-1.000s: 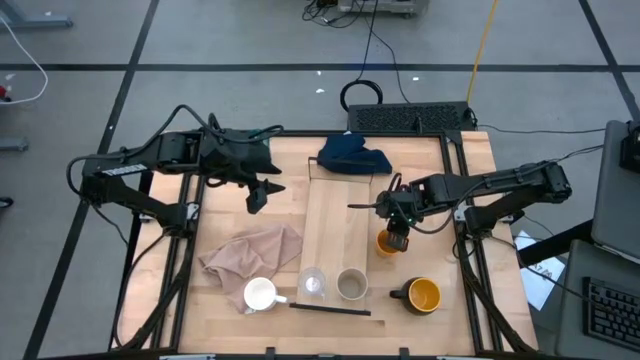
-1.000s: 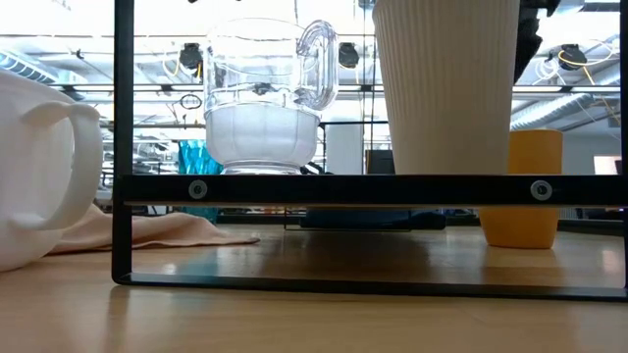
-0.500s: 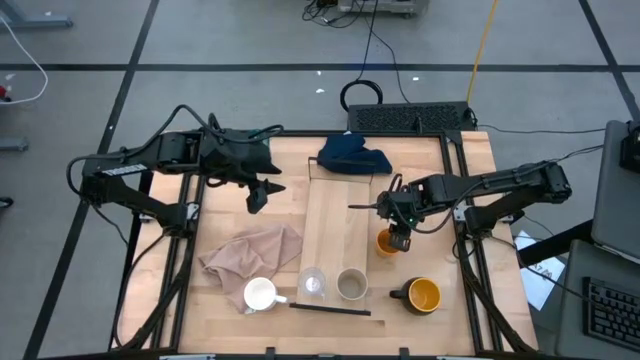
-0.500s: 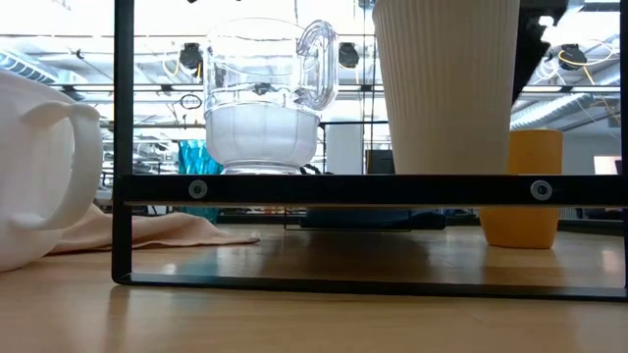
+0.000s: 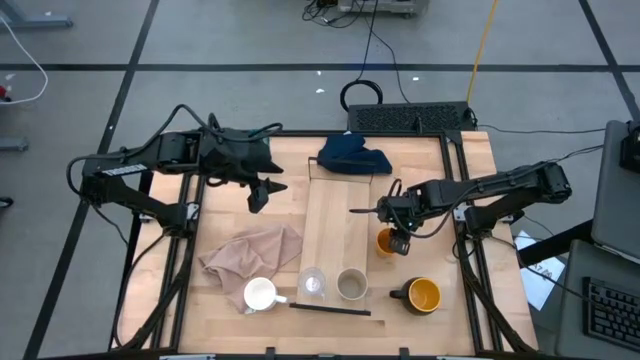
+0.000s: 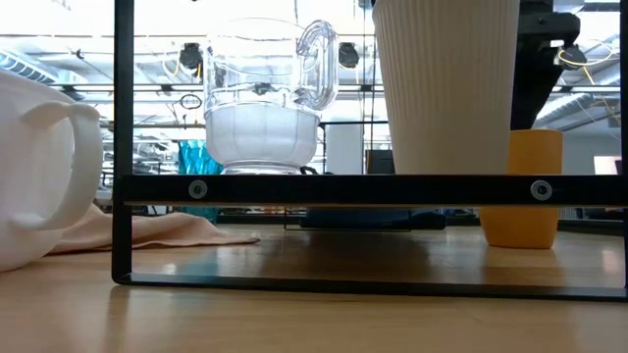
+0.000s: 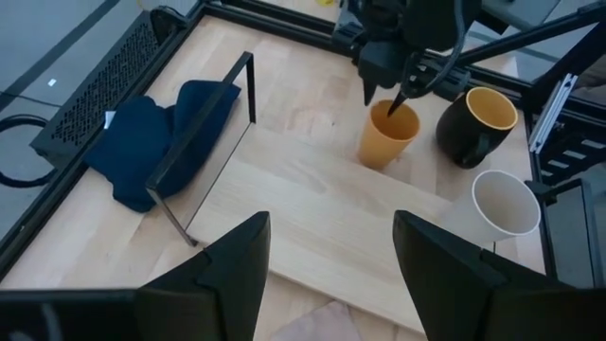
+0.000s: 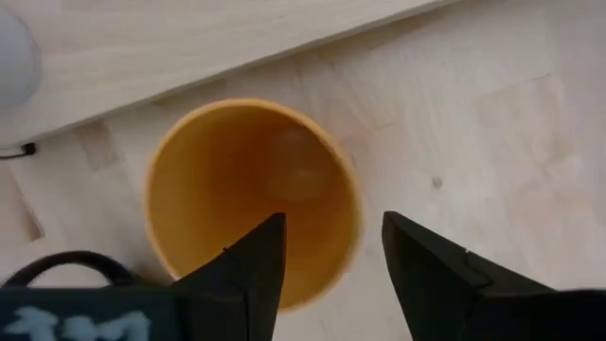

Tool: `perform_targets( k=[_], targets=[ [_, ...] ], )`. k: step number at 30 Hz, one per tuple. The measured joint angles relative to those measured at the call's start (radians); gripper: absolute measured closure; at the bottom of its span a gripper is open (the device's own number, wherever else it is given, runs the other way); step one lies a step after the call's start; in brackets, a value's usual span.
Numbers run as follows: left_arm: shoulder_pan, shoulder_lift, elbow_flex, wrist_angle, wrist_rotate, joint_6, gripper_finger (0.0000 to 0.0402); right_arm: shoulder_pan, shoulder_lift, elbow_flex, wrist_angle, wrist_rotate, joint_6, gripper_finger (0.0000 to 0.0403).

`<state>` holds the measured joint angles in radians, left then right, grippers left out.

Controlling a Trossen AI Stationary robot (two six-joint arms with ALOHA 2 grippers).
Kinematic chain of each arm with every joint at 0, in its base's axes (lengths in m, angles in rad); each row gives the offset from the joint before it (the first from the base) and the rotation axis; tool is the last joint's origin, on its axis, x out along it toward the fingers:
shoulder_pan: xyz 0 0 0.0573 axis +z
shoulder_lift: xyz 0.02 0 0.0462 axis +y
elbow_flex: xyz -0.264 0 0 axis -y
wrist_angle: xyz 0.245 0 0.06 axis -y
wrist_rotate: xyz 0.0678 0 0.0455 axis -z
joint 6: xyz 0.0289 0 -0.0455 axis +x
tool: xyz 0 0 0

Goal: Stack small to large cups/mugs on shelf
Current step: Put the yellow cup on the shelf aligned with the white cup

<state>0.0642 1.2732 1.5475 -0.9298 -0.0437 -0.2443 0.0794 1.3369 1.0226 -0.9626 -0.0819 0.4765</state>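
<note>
Orange, the small cup (image 5: 386, 241) stands on the tabletop just beside the shelf (image 5: 335, 225), and the right gripper (image 5: 400, 243) hangs over its rim with fingers parted, one inside, one outside, nothing clamped. Left gripper (image 5: 262, 193) waits open, well apart.

No legible text, labels, brands or numbers in any view. Only a partial white marking on the dark part at the edge of the right wrist view (image 8: 71, 322), cropped, can't be read.
</note>
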Motion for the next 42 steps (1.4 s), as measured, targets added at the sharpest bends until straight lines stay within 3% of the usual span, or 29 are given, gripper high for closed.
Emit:
perform_targets(
  k=[10,18,33,42],
  targets=[
    [-0.002,0.0,0.0,0.0,0.008,0.0,0.0178,0.0,0.0,-0.005,0.024,-0.002,0.029,0.0275],
    [-0.002,0.0,0.0,0.0,0.017,-0.005,0.0178,0.0,0.0,-0.005,0.028,-0.028,0.03,0.0392],
    [-0.002,0.0,0.0,-0.001,0.019,-0.008,0.0178,0.001,0.0,0.0,-0.029,-0.028,0.057,0.0402],
    [-0.002,0.0,0.0,-0.001,0.019,0.0,0.0178,-0.013,-0.045,0.121,-0.157,0.029,0.042,0.0402]
  ],
)
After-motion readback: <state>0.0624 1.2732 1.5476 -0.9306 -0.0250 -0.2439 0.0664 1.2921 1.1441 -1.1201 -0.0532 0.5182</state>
